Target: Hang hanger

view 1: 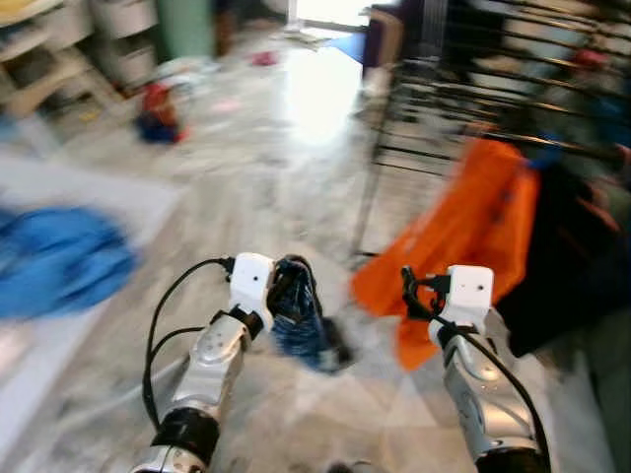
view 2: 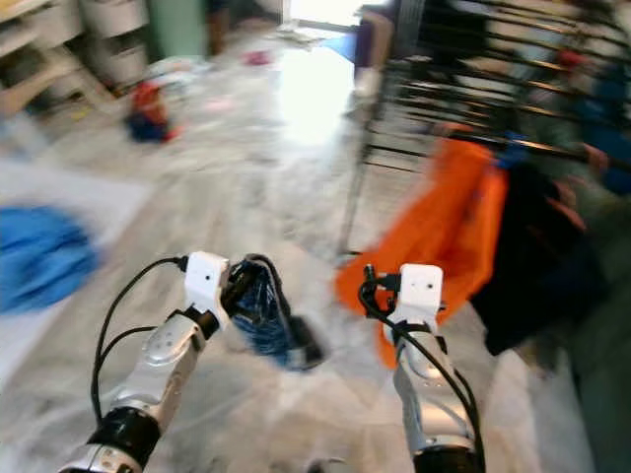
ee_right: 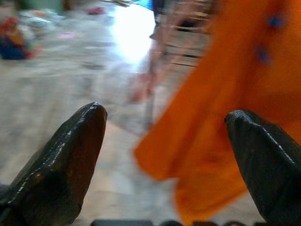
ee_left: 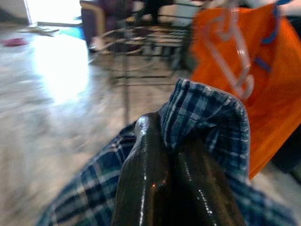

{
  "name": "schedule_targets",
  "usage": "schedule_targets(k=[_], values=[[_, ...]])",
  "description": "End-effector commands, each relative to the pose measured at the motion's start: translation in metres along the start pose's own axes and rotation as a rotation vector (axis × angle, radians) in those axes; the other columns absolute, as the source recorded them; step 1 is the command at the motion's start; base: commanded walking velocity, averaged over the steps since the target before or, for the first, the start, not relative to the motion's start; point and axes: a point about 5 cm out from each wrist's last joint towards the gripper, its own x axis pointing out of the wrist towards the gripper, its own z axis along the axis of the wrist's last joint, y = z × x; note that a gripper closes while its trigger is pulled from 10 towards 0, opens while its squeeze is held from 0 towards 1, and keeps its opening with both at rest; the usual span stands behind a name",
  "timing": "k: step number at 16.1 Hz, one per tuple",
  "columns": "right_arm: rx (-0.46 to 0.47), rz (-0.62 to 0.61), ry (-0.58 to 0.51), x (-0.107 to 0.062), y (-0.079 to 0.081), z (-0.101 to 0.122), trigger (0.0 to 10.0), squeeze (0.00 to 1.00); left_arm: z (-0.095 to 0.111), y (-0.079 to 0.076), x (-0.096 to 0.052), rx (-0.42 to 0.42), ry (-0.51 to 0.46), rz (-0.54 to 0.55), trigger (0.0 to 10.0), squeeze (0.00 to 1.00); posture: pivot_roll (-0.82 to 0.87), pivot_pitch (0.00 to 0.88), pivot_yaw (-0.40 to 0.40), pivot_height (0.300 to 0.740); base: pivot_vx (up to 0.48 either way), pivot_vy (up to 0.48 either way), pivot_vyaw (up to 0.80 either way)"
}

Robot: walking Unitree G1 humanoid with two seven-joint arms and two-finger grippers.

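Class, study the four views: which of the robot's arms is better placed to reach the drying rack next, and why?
Probably the right. The right gripper is open and empty, facing the orange garment on the drying rack. The left gripper is shut on the blue plaid cloth.

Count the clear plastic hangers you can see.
1: a clear plastic hanger lies against the orange garment on the drying rack, ahead of the left gripper. Blur may hide others.

An orange garment (view 1: 463, 232) hangs on a black metal rack (view 1: 434, 108), beside a black garment (view 1: 567, 256). The cloth (ee_left: 197, 117) is blue-and-white plaid. A translucent whitish hanger (ee_left: 233, 52) lies against the orange. The floor (view 1: 296, 158) is pale grey marble; a blue heap (view 1: 54, 261) lies on a white surface.
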Motion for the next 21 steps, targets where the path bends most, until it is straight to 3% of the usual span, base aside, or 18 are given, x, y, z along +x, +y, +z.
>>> schedule_targets(k=[1, 6, 9, 14, 19, 21], values=[[0.005, -0.022, -0.006, 0.0, -0.003, 0.002, 10.0, 0.0, 0.005, -0.003, 0.004, 0.022, -0.02, -0.022, 10.0, 0.0, -0.03, 0.105, -0.076, 0.74, 0.36, 0.27, -0.66], [-0.001, -0.025, -0.012, 0.0, -0.002, 0.003, 10.0, 0.0, 0.002, -0.007, 0.003, 0.021, -0.015, -0.033, 10.0, 0.0, -0.03, 0.106, -0.08, 0.74, 0.359, 0.27, -0.08], [-0.015, -0.024, -0.022, 0.001, -0.002, 0.006, 10.0, 0.0, 0.001, -0.01, 0.003, 0.011, -0.016, -0.045, 10.0, 0.0, -0.02, 0.109, -0.08, 0.74, 0.0, 0.0, 0.0], [-0.118, -0.023, -0.077, 0.012, -0.011, 0.025, 10.0, 0.0, 0.0, -0.011, 0.002, 0.006, -0.009, -0.054, 10.0, 0.0, -0.02, 0.112, -0.08, 0.74, 0.0, 0.0, 0.0], [-0.192, -0.033, -0.093, 0.011, -0.017, 0.027, 10.0, 0.0, 0.0, -0.014, 0.0, 0.004, -0.016, -0.065, 10.0, 0.0, -0.02, 0.117, -0.078, 0.74, 0.0, 0.0, 0.0], [-0.244, -0.027, -0.106, 0.016, -0.03, 0.035, 10.0, 0.0, -0.001, -0.013, 0.0, 0.007, -0.009, -0.065, 10.0, 0.0, -0.02, 0.121, -0.073, 0.74, 0.0, 0.0, 0.0]])
